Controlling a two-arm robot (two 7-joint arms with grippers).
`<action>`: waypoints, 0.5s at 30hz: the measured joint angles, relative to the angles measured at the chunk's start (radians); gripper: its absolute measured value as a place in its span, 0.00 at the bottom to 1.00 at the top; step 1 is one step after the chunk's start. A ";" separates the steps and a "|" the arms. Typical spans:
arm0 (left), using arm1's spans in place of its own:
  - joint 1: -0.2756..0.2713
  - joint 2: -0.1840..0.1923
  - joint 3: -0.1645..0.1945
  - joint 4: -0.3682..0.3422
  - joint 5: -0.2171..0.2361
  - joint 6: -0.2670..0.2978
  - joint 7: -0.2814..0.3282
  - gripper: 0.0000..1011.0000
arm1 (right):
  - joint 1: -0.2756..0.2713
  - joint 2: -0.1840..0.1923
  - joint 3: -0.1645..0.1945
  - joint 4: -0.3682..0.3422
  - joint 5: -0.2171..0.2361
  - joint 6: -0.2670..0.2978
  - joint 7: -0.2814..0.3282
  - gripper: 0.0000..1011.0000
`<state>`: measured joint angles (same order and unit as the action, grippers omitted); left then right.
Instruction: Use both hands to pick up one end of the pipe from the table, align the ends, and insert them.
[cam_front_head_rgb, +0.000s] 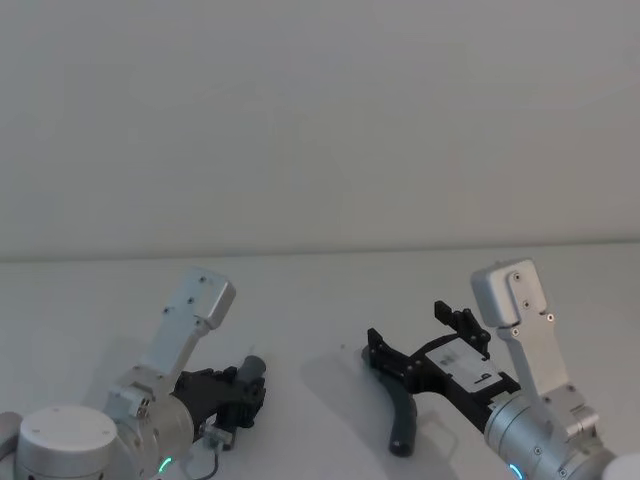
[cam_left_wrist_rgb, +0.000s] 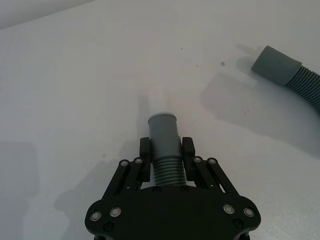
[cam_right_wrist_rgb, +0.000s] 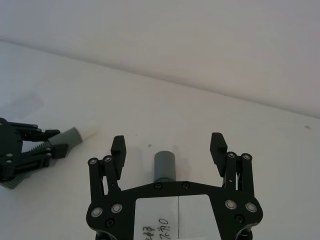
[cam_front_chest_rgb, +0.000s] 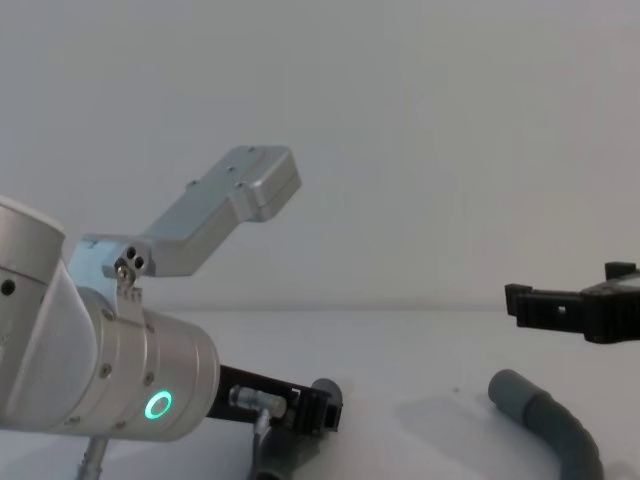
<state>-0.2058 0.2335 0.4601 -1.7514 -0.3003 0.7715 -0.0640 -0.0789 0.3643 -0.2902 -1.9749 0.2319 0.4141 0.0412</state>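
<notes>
This looked like a robotics lab or test cell. A plain white matte bench (cam_front_head_rgb: 300, 290) ran back to a plain pale wall (cam_front_head_rgb: 320, 120) at its far edge. From the near corners rose two silver machine arms, the left arm (cam_front_chest_rgb: 110, 390) with a glowing green ring light (cam_front_chest_rgb: 157, 405) on its thick wrist, the right arm (cam_front_head_rgb: 530, 330) opposite. Each ended in a black plastic hand: the left hand (cam_left_wrist_rgb: 166, 150) and the right hand (cam_right_wrist_rgb: 168, 144). The right hand carried a white sticker (cam_right_wrist_rgb: 172, 215) with handwritten marks. A dark grey corrugated pipe (cam_front_chest_rgb: 550, 420) lay at the near right of the bench.
</notes>
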 joint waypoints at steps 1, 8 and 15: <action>0.000 0.000 0.000 0.000 0.000 0.000 0.000 0.36 | 0.000 0.000 0.000 -0.001 0.000 0.005 0.001 0.99; 0.000 0.000 0.000 0.000 0.000 0.000 0.000 0.36 | 0.006 0.007 0.002 -0.012 0.003 0.057 0.020 0.99; 0.000 0.000 0.000 0.000 0.000 0.000 0.000 0.36 | 0.015 0.019 0.003 -0.009 0.012 0.101 0.049 0.99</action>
<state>-0.2058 0.2335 0.4600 -1.7514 -0.3003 0.7715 -0.0639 -0.0636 0.3828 -0.2873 -1.9837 0.2436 0.5147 0.0900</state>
